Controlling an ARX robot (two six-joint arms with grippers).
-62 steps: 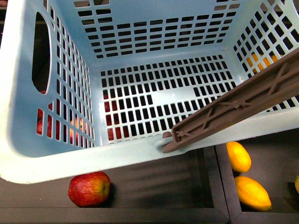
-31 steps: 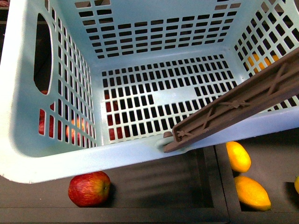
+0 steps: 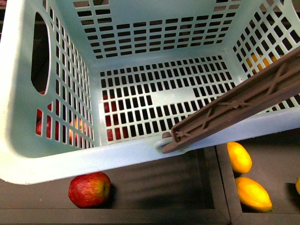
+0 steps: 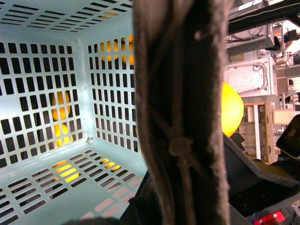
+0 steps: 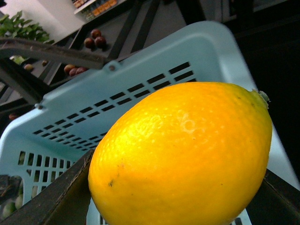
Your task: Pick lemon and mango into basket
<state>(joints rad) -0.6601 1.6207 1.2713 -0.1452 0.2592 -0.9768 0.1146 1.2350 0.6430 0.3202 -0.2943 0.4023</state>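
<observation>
Right wrist view shows the lemon point(image 5: 180, 154) pinched between the right fingers point(image 5: 51, 197), close by the basket point(image 5: 140, 70) rim; in the front view the basket fills most of the scene, its handle point(image 3: 234, 110) slanting across its near right side, an apple point(image 3: 89, 189) near left, and the left fingers' state cannot be told.
</observation>
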